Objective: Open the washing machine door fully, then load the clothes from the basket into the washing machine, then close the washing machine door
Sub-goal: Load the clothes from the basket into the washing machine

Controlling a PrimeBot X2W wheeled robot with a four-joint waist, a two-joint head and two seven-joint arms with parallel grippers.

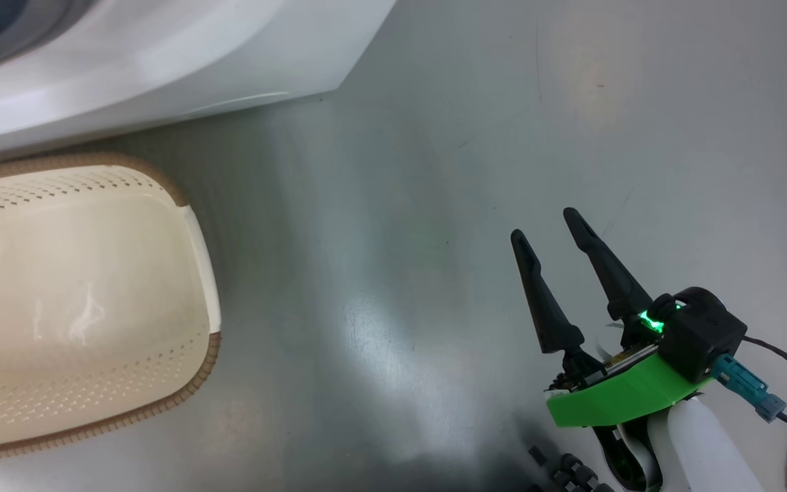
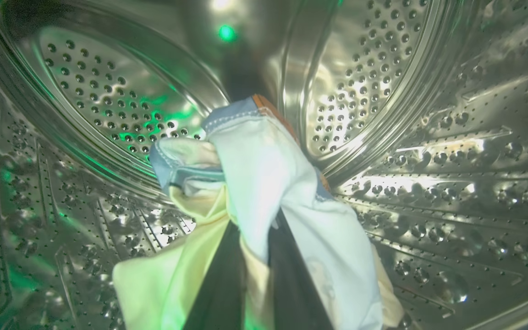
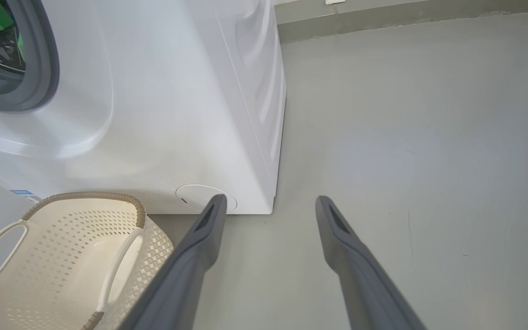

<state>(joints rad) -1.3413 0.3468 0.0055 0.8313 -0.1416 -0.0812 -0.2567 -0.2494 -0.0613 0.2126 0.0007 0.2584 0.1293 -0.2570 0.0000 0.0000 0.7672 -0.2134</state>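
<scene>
**Clothes bundle in the drum, clamped by the left gripper**

In the left wrist view the left gripper [image 2: 255, 229] reaches inside the perforated steel drum [image 2: 108, 96] of the washing machine [image 3: 177, 114]. Its two dark fingers [image 2: 220, 284] are nearly together and pinch the clothes [image 2: 264, 174]. The bundle folds over the fingertips and hides them. Light blue, cream and a sliver of orange fabric show, but where one garment ends and the next begins is hard to make out. Whether the bundle touches the drum wall cannot be told. Green light tints the steel.

The right gripper [image 1: 544, 224] hangs over the grey floor [image 1: 434, 171] to the right of the machine, fingers spread wide and holding nothing. The machine is cut off by the frame edges. An arc of its grey rubber ring [image 3: 46, 68] shows at the upper left of the right wrist view. The basket [image 3: 85, 220] stands on the floor just in front of the machine, also cropped.
</scene>
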